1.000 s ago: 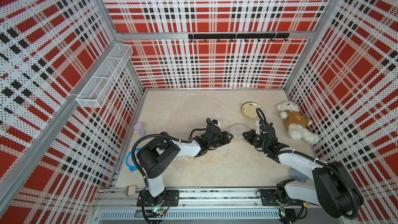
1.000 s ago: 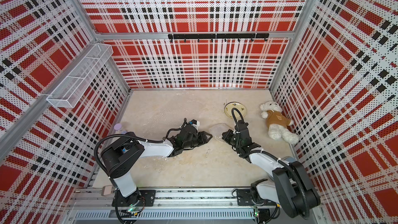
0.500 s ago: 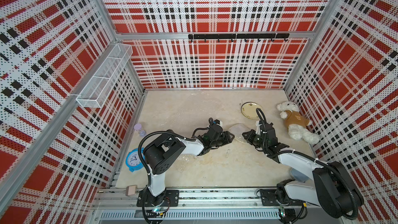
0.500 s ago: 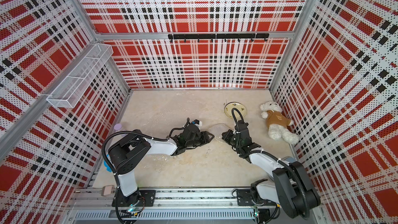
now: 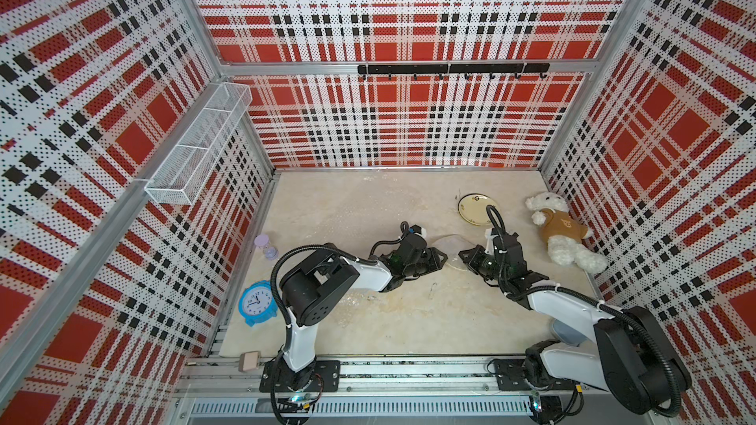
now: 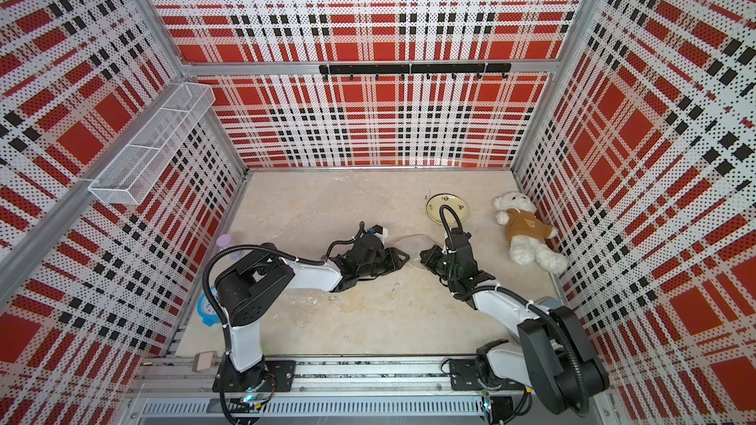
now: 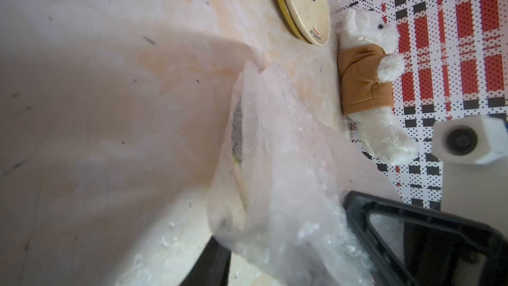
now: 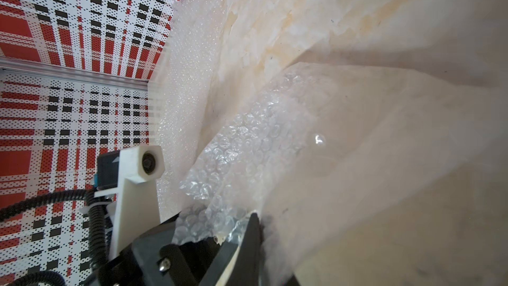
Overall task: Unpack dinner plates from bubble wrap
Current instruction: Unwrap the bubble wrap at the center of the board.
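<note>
- Since a second ago: rightward reach of left gripper [image 5: 442,257] up to the bundle, jaws drawn closer; no shift at right gripper [image 5: 462,256].
- Left gripper: fingers [image 7: 211,268] either side of a bunched fold of bubble wrap [image 7: 288,174]; firm pinch or not, cannot tell.
- Right gripper: clamped together on the opposite edge of the bubble wrap, crumpled film caught at the fingertips [image 8: 251,232] in the right wrist view.
- Key relation: wrapped plate [image 7: 237,133] directly between the two grippers at mid-table, just right of the left one, just left of the right one, both about equally near. Sheet strung left to right between them, so probably a pull apart along that line to open it.
- Farther out: stack of bare plates [image 5: 475,208] far-right of the bundle and apart from it; teddy bear [image 5: 564,235] further right, by the wall.
- Writing: small dark and red marks on the top bare plate, unreadable; motif on the bear's brown jumper too small; numerals on the blue alarm clock [image 5: 257,304] at near left, no brand legible.
</note>
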Available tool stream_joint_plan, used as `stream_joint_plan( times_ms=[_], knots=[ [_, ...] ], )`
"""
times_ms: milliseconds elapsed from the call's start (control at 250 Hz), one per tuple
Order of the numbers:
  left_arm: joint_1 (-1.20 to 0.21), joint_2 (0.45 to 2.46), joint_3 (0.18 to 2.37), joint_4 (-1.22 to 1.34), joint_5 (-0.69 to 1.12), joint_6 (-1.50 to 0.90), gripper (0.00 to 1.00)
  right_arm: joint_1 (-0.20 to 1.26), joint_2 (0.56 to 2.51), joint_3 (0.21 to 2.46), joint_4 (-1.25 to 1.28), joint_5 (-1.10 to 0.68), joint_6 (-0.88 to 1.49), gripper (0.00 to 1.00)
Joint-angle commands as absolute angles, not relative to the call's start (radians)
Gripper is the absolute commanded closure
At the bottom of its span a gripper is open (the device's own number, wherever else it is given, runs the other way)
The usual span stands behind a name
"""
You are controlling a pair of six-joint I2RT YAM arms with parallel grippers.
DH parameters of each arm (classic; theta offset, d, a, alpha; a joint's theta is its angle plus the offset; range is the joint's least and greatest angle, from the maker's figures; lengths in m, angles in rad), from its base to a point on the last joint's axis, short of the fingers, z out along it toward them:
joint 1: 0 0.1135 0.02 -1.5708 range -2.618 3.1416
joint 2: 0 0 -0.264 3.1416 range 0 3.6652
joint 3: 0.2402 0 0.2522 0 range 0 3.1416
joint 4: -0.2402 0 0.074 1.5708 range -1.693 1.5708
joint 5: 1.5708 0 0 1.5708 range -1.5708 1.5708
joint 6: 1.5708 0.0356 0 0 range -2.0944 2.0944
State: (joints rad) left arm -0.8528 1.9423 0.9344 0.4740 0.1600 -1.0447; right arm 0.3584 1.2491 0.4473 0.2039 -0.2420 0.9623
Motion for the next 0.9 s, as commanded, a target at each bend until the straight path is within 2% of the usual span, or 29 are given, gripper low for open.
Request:
stream_joint_plan(
  times_ms=[0,68,172,500,896],
  knots=[
    [-0.866,1.966,0.949,0.487,0.156,-1.037,0.80,0.365,1.234,0.449,0.288,-0.247,0.978,0.93],
    [-0.867,1.967,0.948,0.483,0.156,-1.031,0.91,0.364,1.238,0.448,0.295,-0.251,0.985,0.93],
    [-0.867,1.968,0.946,0.467,0.150,-1.020,0.99,0.364,1.247,0.446,0.320,-0.261,1.000,0.94],
    [-0.869,1.949,0.920,0.410,0.127,-0.970,1.00,0.353,1.243,0.435,0.386,-0.265,1.079,0.95],
    [-0.874,1.937,0.905,0.365,0.096,-0.927,1.00,0.274,1.173,0.381,0.476,-0.305,1.218,0.96]
  ],
)
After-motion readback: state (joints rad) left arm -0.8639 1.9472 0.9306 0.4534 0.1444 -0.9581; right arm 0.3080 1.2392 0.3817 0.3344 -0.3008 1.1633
